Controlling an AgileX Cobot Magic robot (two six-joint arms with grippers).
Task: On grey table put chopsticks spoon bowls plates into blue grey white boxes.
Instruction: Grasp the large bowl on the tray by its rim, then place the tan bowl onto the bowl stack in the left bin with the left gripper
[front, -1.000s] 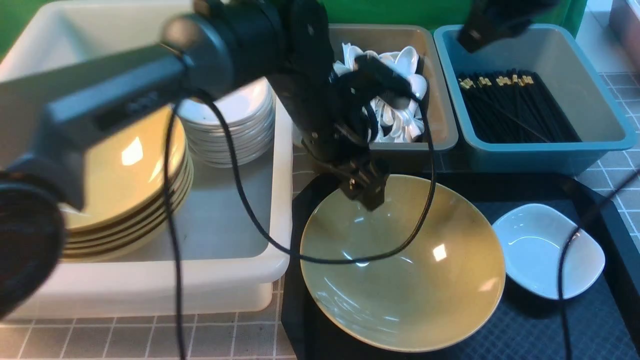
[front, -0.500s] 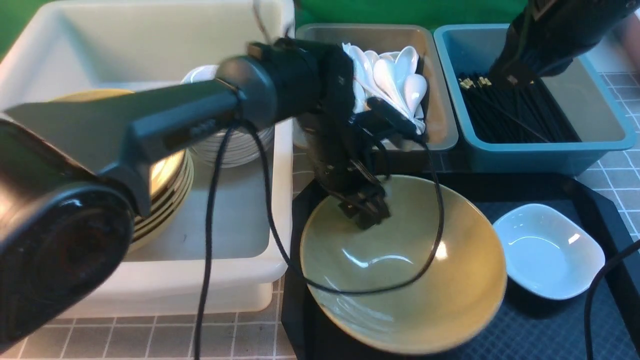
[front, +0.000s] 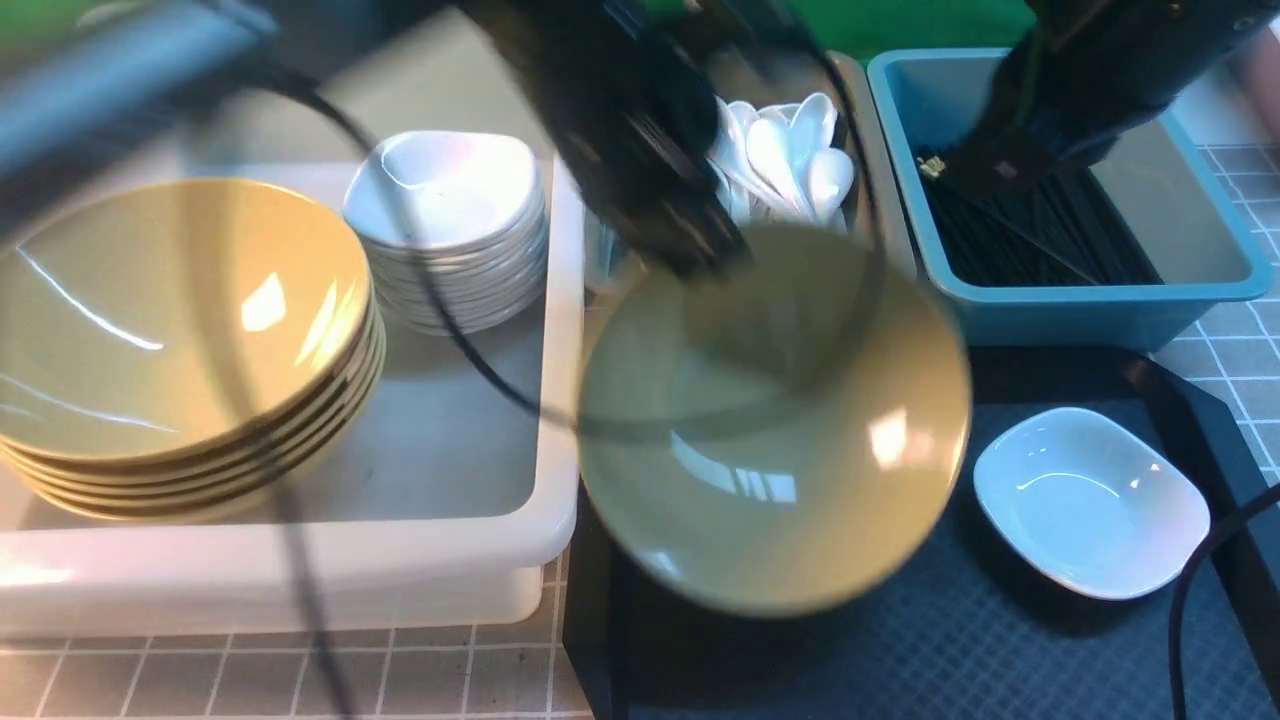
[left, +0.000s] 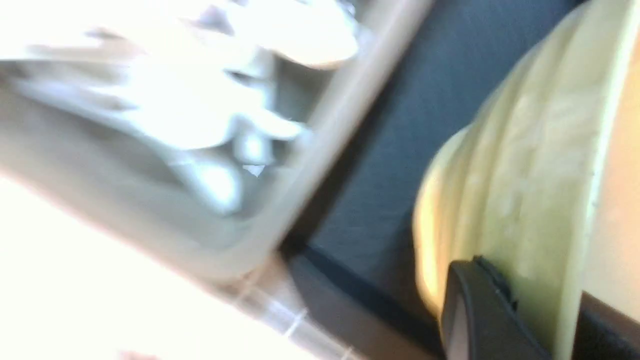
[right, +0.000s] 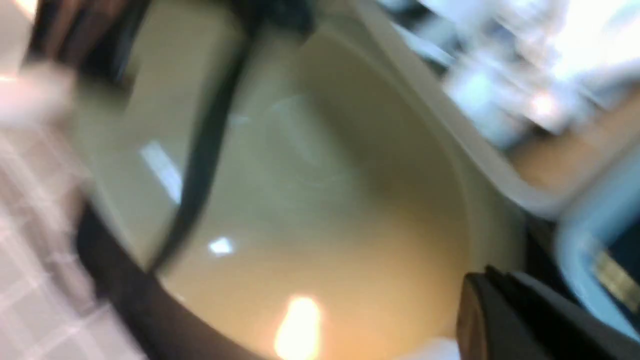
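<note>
Yellow Bowl Is Held Above Black Tray

In the front view, the left gripper (front: 725, 262) holds the yellow bowl (front: 775, 430) above the black tray (front: 1000, 600), near the white dish (front: 1090, 503).

In the left wrist view, its jaws are pinching the bowl's rim.

In the right wrist view, the right gripper (right: 505, 285) has its jaws closed together.

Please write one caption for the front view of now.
Left arm lifts a yellow bowl by its rim above the black tray.
</note>
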